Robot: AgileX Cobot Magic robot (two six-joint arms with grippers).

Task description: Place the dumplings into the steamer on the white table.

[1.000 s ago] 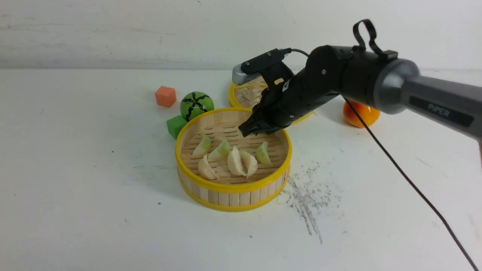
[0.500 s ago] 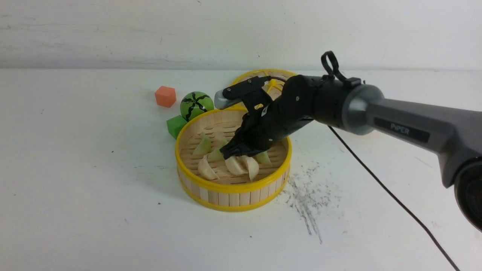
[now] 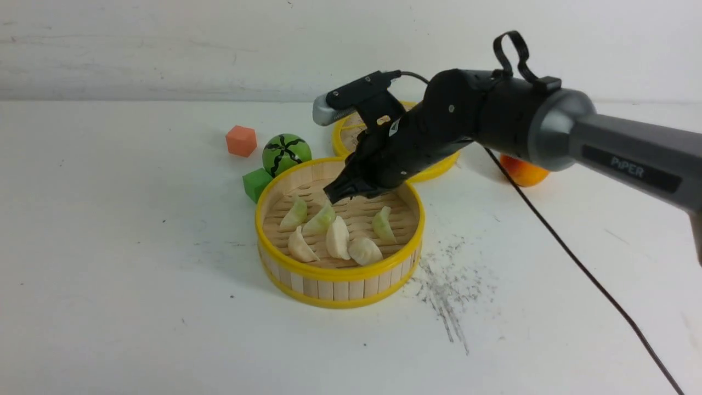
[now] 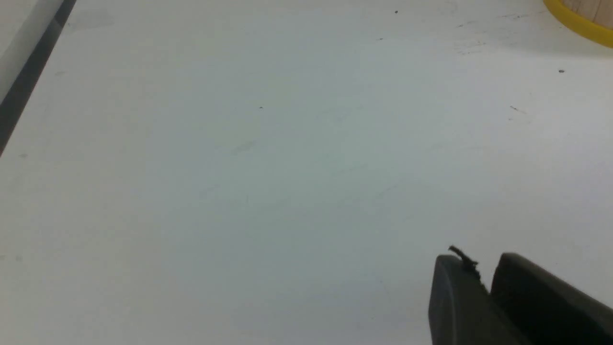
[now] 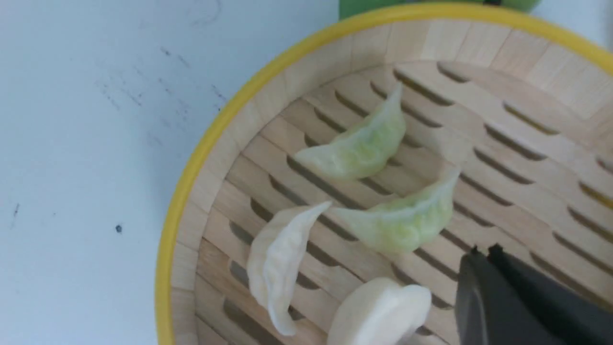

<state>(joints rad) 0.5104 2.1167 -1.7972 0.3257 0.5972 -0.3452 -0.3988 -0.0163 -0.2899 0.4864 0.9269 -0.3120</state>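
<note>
The steamer (image 3: pixel 340 274) stands mid-table on the white table (image 3: pixel 137 274). Six dumplings lie on its slatted floor: three green ones (image 3: pixel 294 213) (image 3: pixel 320 220) (image 3: pixel 383 225) and three cream-white ones (image 3: pixel 301 246) (image 3: pixel 338 238) (image 3: pixel 364 251). My right gripper (image 3: pixel 334 193) is shut and empty, hovering just above the far part of the basket floor. In the right wrist view its tips (image 5: pixel 481 254) sit beside a green dumpling (image 5: pixel 402 220) and a white one (image 5: pixel 378 311). My left gripper (image 4: pixel 481 273) is partly open and empty over bare table; the steamer's rim (image 4: pixel 582 24) shows far off.
The woven lid (image 3: pixel 348 140) lies behind the steamer, partly hidden by my right arm. An orange cube (image 3: pixel 241 140), a watermelon ball (image 3: pixel 286 153) and a green cube (image 3: pixel 255 183) sit at the steamer's far left. An orange fruit (image 3: pixel 524 171) lies at the right. A black cable (image 3: pixel 576 258) hangs from the arm.
My right gripper dipped down among the white dumplings, then rose back toward the far rim. Two white dumplings that leaned together now lie apart, one nearer the front rim.
</note>
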